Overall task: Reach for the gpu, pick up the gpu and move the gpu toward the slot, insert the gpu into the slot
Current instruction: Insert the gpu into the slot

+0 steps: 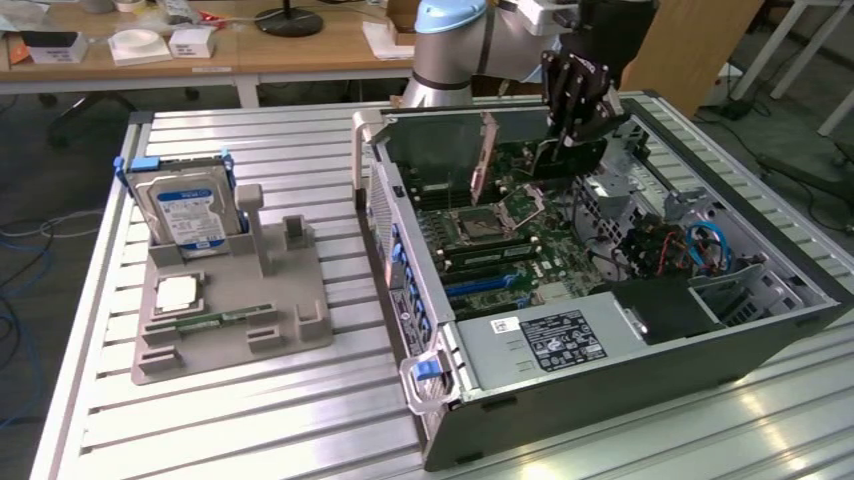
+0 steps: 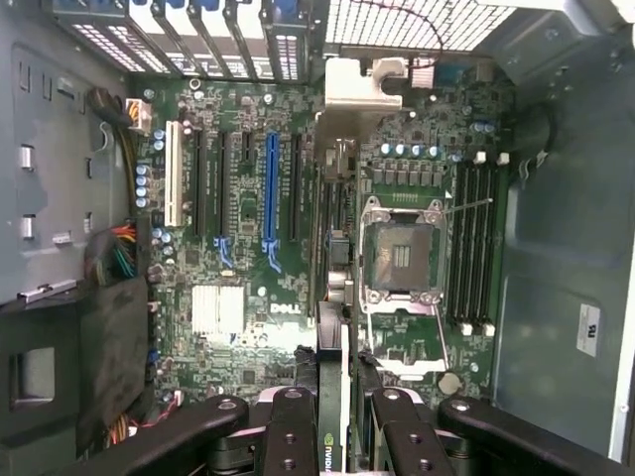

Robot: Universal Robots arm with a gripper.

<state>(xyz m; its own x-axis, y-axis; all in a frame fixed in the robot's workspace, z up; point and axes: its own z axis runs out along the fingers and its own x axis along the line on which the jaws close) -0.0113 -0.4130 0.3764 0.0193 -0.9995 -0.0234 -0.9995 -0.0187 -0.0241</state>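
Inside the open computer case, the claw [image 1: 574,148] grips the gpu [image 1: 441,140] on edge above the motherboard [image 1: 534,235], the card's long axis stretching from the claw toward the exterior view's left.

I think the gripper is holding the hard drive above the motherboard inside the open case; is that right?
Not quite: what the gripper holds is the gpu, seen edge-on between its fingers in the wrist view, above the motherboard inside the open case. The hard drive stands in the grey holder in the exterior view.
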